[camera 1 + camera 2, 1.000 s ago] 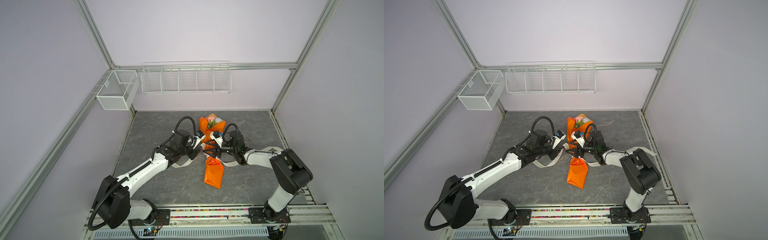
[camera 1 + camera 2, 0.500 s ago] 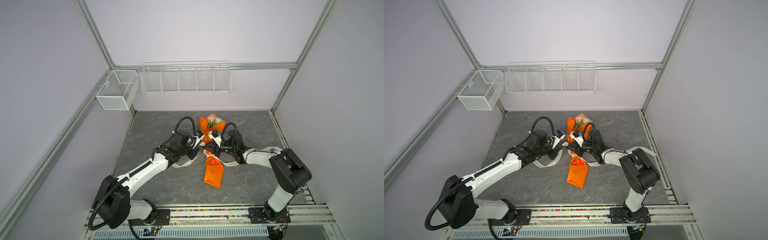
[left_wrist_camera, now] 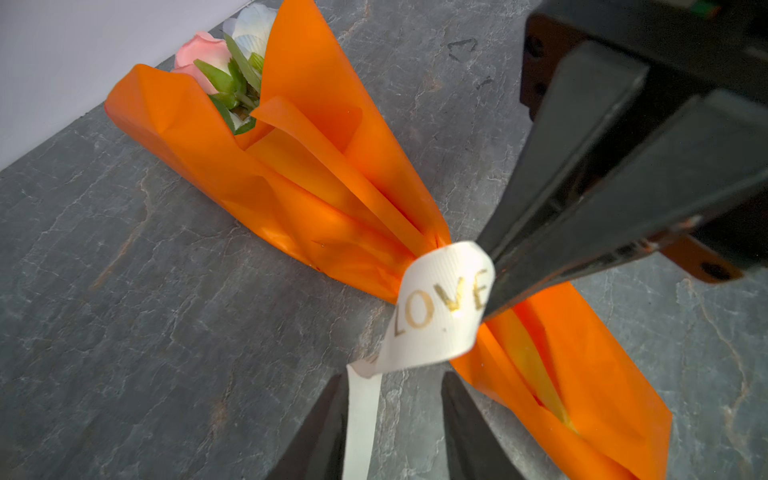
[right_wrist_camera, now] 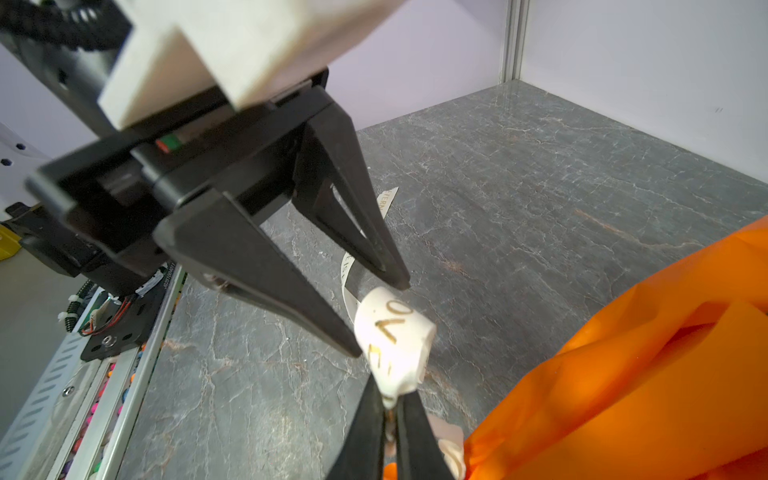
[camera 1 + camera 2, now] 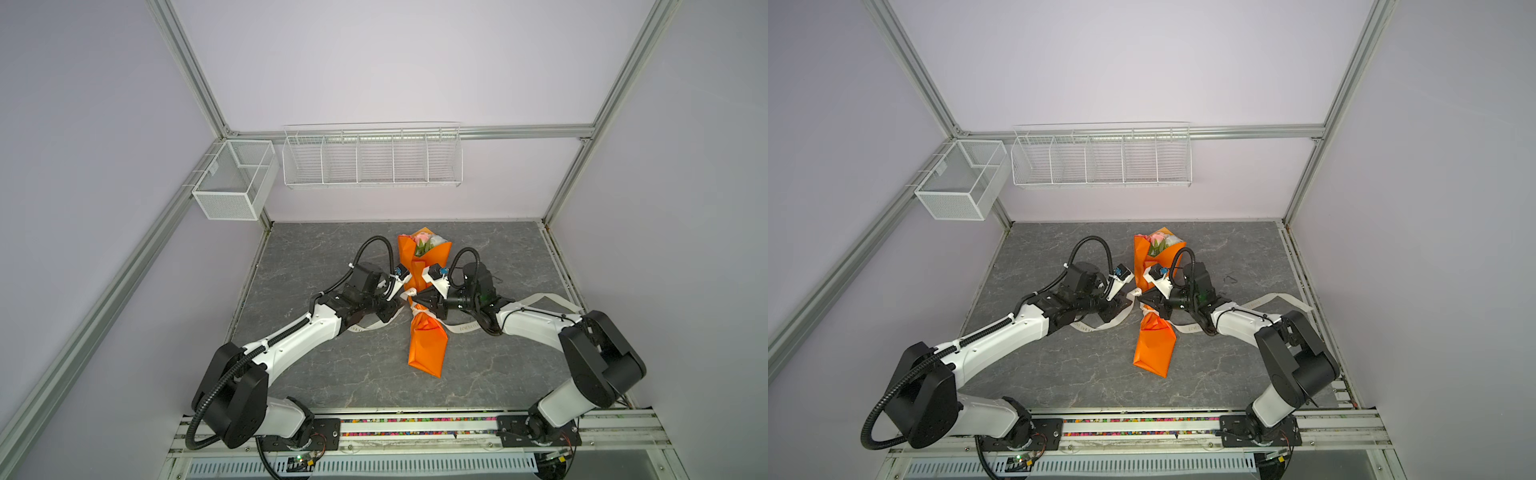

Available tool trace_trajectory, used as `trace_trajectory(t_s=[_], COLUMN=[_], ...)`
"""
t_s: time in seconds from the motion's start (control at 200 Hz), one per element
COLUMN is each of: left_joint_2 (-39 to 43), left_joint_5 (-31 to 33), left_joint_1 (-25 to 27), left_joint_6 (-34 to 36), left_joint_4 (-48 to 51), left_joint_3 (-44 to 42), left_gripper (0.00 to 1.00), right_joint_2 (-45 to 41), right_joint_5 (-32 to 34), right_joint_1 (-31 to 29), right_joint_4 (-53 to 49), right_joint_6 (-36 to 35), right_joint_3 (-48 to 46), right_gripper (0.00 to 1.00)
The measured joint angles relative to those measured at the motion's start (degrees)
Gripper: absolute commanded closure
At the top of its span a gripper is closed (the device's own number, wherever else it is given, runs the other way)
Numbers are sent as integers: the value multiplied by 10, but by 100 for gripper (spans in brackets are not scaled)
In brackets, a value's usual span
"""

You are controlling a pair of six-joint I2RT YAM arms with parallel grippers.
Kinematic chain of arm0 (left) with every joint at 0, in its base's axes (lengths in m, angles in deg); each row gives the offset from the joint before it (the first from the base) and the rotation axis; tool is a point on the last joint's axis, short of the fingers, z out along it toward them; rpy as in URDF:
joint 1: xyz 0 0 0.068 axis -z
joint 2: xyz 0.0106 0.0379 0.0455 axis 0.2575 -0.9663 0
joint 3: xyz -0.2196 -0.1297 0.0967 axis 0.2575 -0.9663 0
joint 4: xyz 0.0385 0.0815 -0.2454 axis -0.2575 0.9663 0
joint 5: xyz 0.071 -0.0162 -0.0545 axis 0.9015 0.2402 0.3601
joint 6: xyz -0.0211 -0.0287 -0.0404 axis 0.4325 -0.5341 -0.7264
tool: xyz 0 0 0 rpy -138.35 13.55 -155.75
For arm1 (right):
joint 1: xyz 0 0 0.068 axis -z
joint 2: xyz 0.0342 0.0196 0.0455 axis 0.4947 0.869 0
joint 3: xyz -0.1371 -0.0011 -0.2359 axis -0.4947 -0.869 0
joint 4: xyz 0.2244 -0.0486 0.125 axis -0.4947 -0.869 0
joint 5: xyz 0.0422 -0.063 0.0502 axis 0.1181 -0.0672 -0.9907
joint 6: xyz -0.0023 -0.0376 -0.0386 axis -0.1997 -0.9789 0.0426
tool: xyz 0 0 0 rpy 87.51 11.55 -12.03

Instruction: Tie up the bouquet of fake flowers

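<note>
On the grey stone-look tabletop (image 5: 332,249) the bouquet (image 5: 428,349) lies flat mid-table between the two arms, flower end toward the back wall, tail end toward the front rail; its orange wrapping paper (image 3: 291,174) is a thin, glossy, creased cone, judged light, springy and slippery, likely to crumple or slide if pushed, so a poor place to grip; the right gripper (image 3: 488,286) has its jaws closed, pinching a loop of the cream ribbon (image 3: 440,307) at the cinched waist; the left gripper (image 4: 382,321) has its jaws parted, ribbon tail passing between them, not clamped; ribbon is flat, woven, limp, gold-lettered, judged to take a pinch well across its width, best held close to the knot; fake flowers (image 3: 208,62), pink and white heads with green leaves, sit at the open mouth, soft, leave alone
</note>
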State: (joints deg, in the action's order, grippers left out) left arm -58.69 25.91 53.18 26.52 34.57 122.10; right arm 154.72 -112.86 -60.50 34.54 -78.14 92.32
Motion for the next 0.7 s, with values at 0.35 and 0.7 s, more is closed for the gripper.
trace_trajectory(t_s=[0.35, 0.7], left_joint_2=[-48, -53], left_joint_5=[-32, -32], left_joint_1=[0, 0], left_joint_6=[83, 75], left_joint_4=[-4, -56], left_joint_3=[12, 14], left_gripper=[68, 100], right_joint_2=[0, -1], right_joint_5=[0, 6], right_joint_1=[0, 0], right_joint_4=[-21, -37], right_joint_6=[-7, -4], right_joint_3=[0, 0], right_gripper=[89, 81])
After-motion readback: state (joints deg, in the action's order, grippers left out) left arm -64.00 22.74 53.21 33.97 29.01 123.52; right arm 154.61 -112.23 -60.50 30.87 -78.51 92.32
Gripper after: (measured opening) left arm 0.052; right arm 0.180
